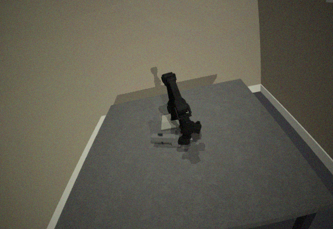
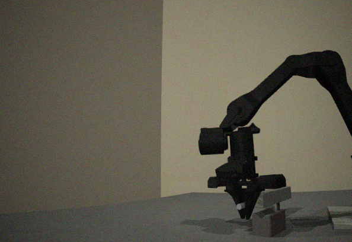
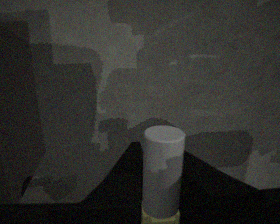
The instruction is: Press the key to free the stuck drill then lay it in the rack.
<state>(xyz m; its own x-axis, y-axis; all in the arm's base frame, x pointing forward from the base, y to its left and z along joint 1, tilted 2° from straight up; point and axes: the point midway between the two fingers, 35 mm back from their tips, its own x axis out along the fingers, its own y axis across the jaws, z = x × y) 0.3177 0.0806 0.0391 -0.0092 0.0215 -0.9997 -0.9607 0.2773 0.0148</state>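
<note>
Dim tan walls [image 1: 84, 35] [image 2: 252, 22] rise beyond a matte grey tabletop [image 1: 224, 175] [image 2: 89, 223] [image 3: 216, 90] under the pincer [image 1: 184, 142] [image 2: 245, 217] [image 3: 149, 149]. Clamped narrowly in it is a whitish cylinder with a yellow band [image 1: 191, 139] [image 2: 240, 206] [image 3: 163, 170], presumably the drill. Just beside the pincer stands a brownish-grey block [image 2: 268, 223], a pale bar [image 1: 163, 138] [image 2: 277, 196] above it; farther off, a flat off-white piece [image 1: 168, 123] [image 2: 344, 225], perhaps the rack. Extraction seems in hand; next, draw it straight clear, then carry it rackward. Whether the key is down, I cannot tell.
</note>
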